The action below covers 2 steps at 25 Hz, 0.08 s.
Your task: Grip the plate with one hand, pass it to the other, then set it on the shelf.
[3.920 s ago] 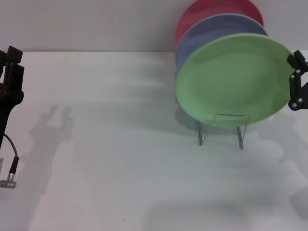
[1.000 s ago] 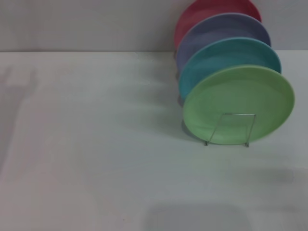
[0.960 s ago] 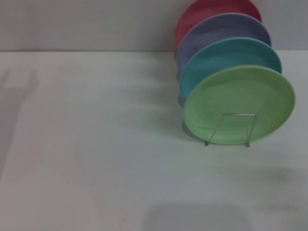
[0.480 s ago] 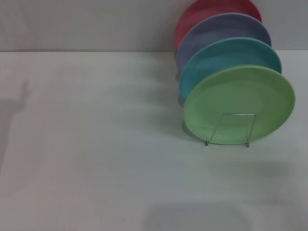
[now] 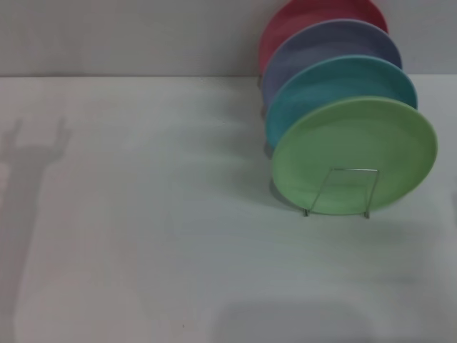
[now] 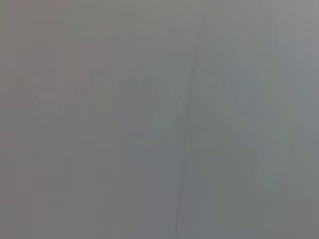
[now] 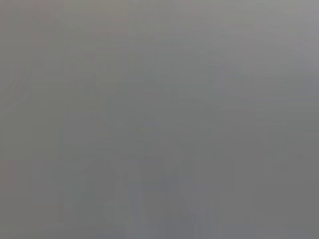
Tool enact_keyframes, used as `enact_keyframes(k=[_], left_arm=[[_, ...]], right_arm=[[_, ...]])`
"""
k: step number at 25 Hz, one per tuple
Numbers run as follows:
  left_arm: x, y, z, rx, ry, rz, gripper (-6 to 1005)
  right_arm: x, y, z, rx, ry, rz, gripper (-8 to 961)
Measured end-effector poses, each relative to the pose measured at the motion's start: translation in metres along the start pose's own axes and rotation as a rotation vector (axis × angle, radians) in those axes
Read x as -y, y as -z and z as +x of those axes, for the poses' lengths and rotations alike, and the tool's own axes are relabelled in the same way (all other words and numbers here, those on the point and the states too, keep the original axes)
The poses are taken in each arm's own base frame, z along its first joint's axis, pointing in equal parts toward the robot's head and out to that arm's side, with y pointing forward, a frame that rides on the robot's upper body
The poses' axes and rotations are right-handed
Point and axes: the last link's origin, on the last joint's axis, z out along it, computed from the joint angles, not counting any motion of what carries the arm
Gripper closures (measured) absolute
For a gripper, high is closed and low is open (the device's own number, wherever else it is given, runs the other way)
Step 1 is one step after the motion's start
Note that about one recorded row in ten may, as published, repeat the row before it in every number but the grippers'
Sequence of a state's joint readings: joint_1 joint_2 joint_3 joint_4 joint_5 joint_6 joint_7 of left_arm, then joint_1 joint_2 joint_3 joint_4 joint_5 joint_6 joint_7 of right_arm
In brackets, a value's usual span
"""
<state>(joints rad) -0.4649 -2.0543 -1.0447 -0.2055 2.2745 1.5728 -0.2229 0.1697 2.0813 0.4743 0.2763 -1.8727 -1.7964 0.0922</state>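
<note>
I count four plates standing on edge in one row on the counter (image 5: 143, 250), all toward my right side of the head view. The light green plate (image 5: 355, 146) is the front one, nearest me, leaning back against the teal-blue plate (image 5: 335, 82). Behind that stands the lavender-purple plate (image 5: 328, 41), and the red plate (image 5: 300, 18) is last, close to the wall. Each overlaps the one behind it, so only upper arcs of the three rear plates show.

There is one shelf (image 5: 341, 191), a thin silver wire rack; I can see a single upright rectangular loop of it crossing the lower face of the light green plate, with its two feet on the counter just below that plate's bottom edge.

Neither end effector appears in the head view, so I cannot place the plates relative to either one; the left one is open, but I cannot tell whether the right one is released or clenched. Both wrist views show only a plain grey surface. A forked shadow lies on the counter at my far left.

The counter's far edge meets the wall behind the row. Left of the plates and in front of the shelf the counter surface is open.
</note>
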Motion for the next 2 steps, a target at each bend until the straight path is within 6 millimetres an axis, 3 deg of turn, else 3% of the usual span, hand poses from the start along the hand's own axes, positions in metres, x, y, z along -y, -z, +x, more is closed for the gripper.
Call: enact_keyframes(k=[2], left_arm=[[0.0,0.0034,-0.0028,0.02,-0.033,0.006,184]], right_arm=[[0.0016,-0.0051,0.001,0.002,0.016,-0.016,452]])
